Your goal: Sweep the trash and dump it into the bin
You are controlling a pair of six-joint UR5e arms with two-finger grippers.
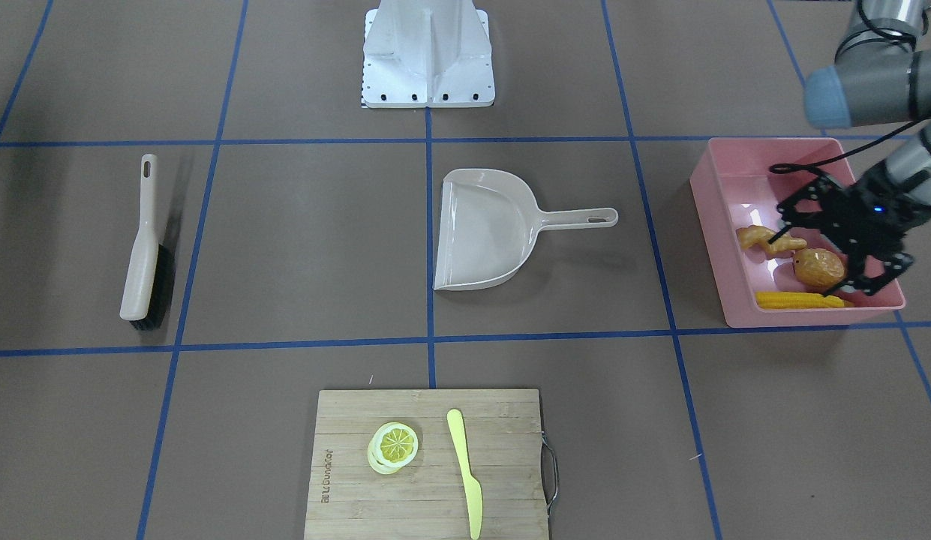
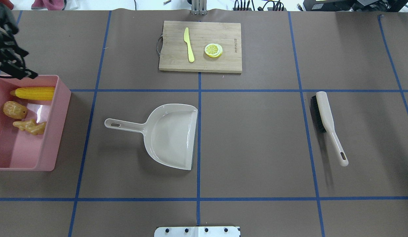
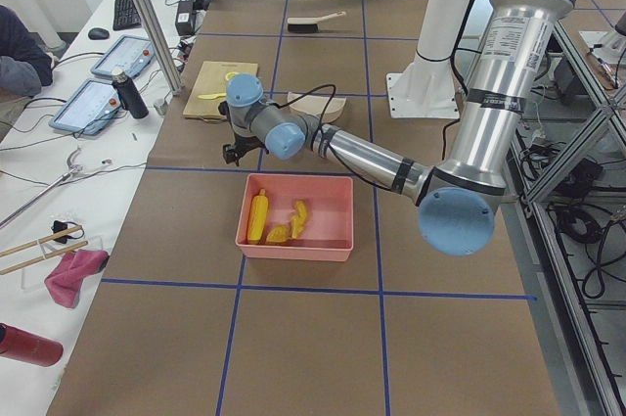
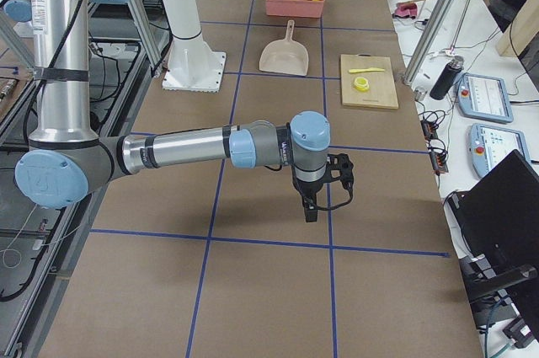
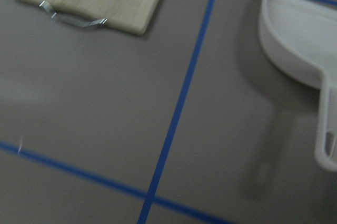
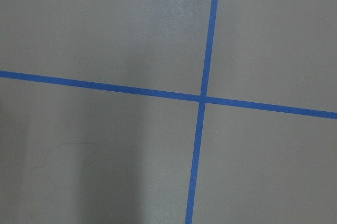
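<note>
Left gripper (image 1: pixel 801 265), black and angular, near glossy slope-walled pink plastic bin (image 1: pixel 714 238)

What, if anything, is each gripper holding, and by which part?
The left gripper is open by the bin, holding nothing; the right gripper is open above the table, also holding nothing.

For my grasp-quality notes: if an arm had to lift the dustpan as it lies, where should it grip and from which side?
Probably the handle, from straight above, closing across its narrow width. The dustpan lies flat, open side up, handle pointing toward the bin with open table either side; the scoop looks too wide.
</note>
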